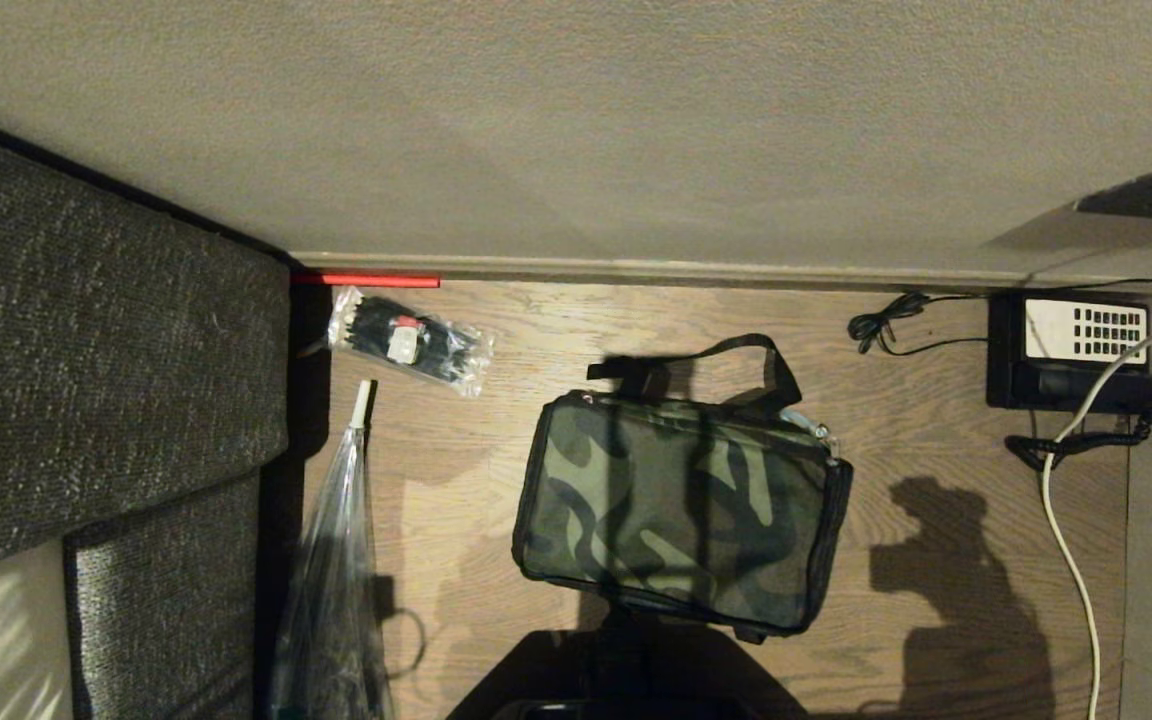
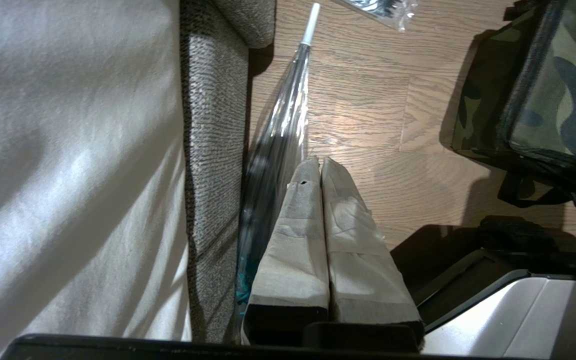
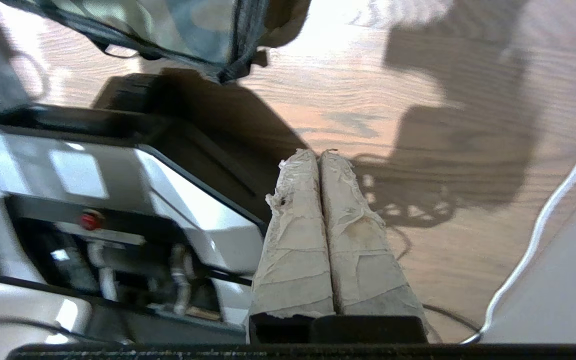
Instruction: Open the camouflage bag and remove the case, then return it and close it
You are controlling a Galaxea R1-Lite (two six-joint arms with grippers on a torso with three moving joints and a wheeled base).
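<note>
The camouflage bag [image 1: 681, 505] lies zipped shut on the wooden floor in front of me, its black strap arching toward the wall. One corner of the bag [image 2: 543, 90] shows in the left wrist view, and an edge of it [image 3: 203, 35] in the right wrist view. The case is hidden. My left gripper [image 2: 318, 162] hangs shut and empty beside the sofa, well left of the bag. Beside my base, right of the bag, my right gripper [image 3: 317, 155] is shut with nothing in it. Neither arm appears in the head view.
A grey sofa [image 1: 96, 400] fills the left side. A folded clear umbrella [image 1: 331, 570] and a plastic packet of dark items [image 1: 411, 340] lie left of the bag. A black telephone [image 1: 1076, 350] with cords and a white cable [image 1: 1066, 520] sit at the right. A wall runs behind.
</note>
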